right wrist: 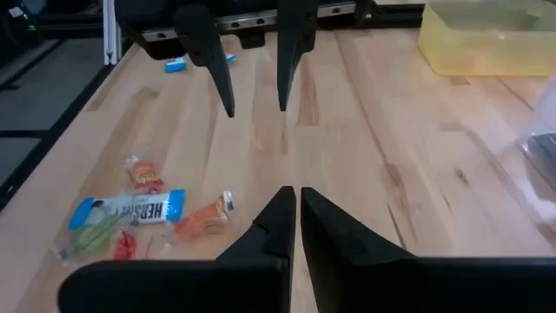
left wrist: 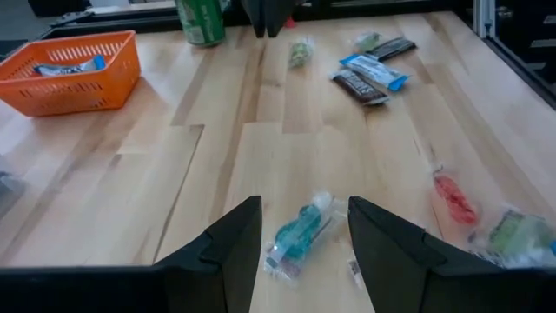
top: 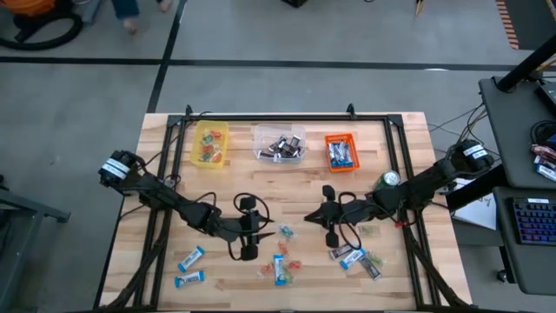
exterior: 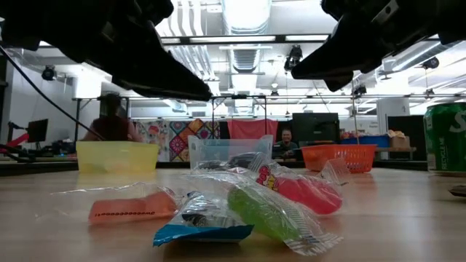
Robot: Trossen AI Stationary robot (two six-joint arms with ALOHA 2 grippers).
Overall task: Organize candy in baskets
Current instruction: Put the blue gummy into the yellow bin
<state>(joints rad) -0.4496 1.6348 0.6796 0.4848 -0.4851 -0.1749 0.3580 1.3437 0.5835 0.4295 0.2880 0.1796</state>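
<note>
Left side of the table: two blue-and-white bars (top: 190, 259) lie near the front edge. The left gripper (top: 252, 228) hovers above the centre, fingers spread, with a teal sweet (left wrist: 300, 233) on the wood between them, untouched. Along the back stand the yellow basket (top: 209, 144), clear basket (top: 278, 143) and orange basket (top: 341, 152), each holding candy. The right gripper (top: 330, 214) hovers right of centre, jaws together, empty. Loose wrapped pieces (top: 358, 259) lie in front of it. A green can (top: 388, 180) stands right.
</note>
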